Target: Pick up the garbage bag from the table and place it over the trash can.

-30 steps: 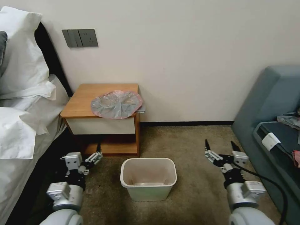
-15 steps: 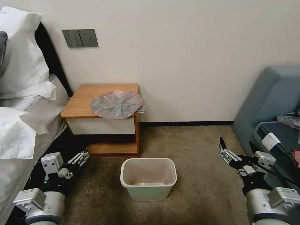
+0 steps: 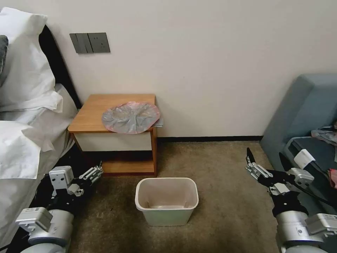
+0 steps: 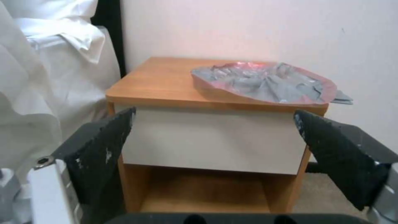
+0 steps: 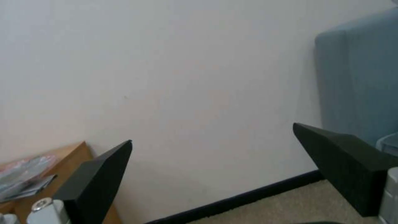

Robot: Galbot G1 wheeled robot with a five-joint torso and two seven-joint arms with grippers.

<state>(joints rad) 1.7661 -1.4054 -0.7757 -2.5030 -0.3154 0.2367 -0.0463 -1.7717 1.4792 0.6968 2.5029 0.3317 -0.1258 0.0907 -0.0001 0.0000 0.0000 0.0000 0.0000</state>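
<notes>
On the table [image 3: 94, 112] lies the crinkled grey, pink-rimmed garbage bag [image 3: 130, 117]; both end effectors gape wide, empty.

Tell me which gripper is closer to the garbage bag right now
Left. The left gripper is low by the table, below the garbage bag; the right gripper is far across the carpet by the sofa.

grey garbage bag [image 3: 130, 117] with pink rim, orange-brown table [image 3: 92, 114], cream trash can [image 3: 166, 201]
</notes>
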